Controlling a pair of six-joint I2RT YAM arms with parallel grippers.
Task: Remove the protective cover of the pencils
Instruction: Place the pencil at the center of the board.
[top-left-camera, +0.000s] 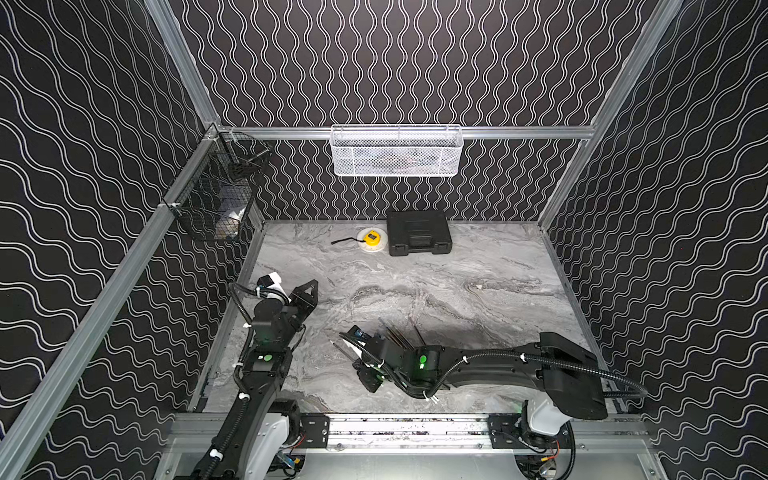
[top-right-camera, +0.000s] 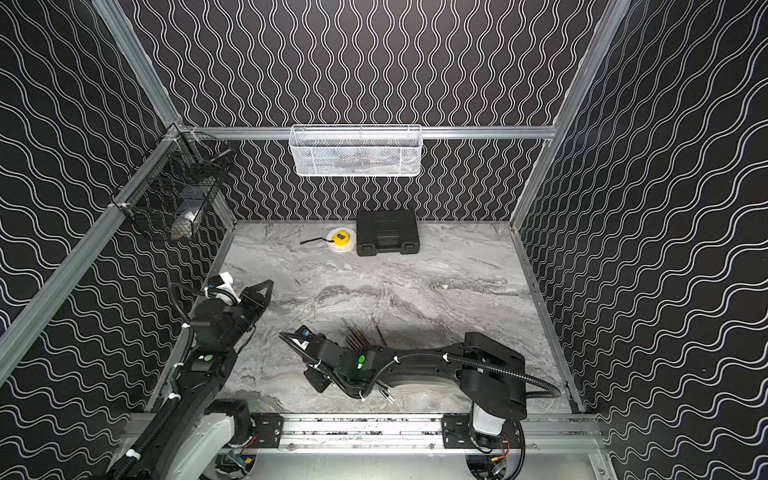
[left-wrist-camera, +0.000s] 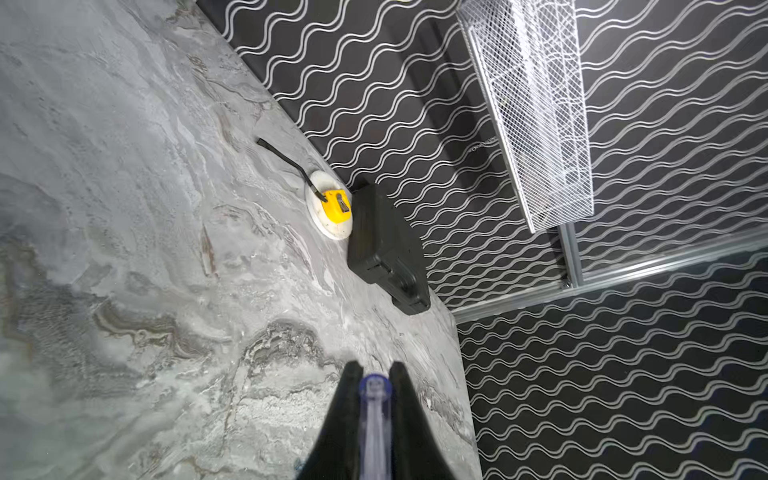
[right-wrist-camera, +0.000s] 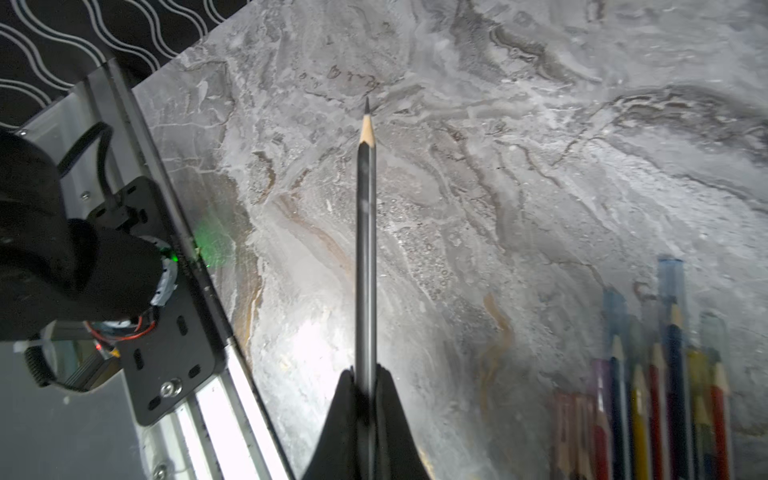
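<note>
The left end effector (left-wrist-camera: 374, 370) is clamped on a bluish see-through cap (left-wrist-camera: 375, 415) and holds it over the table (left-wrist-camera: 124, 208). The right end effector (right-wrist-camera: 365, 376) is clamped on a black pencil (right-wrist-camera: 366, 249), whose bare sharpened tip sticks out well beyond the fingers. The other pencils (right-wrist-camera: 665, 395) lie bunched on the table beside it, with caps on their tips.

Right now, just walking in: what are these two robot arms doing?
They are taking caps off pencils. The right gripper is shut on a black pencil whose sharpened tip is bare. The left gripper, well apart from it, is shut on a bluish translucent cap. The other pencils lie bundled on the marble table beside the right arm, several with tinted caps over their tips.
</note>
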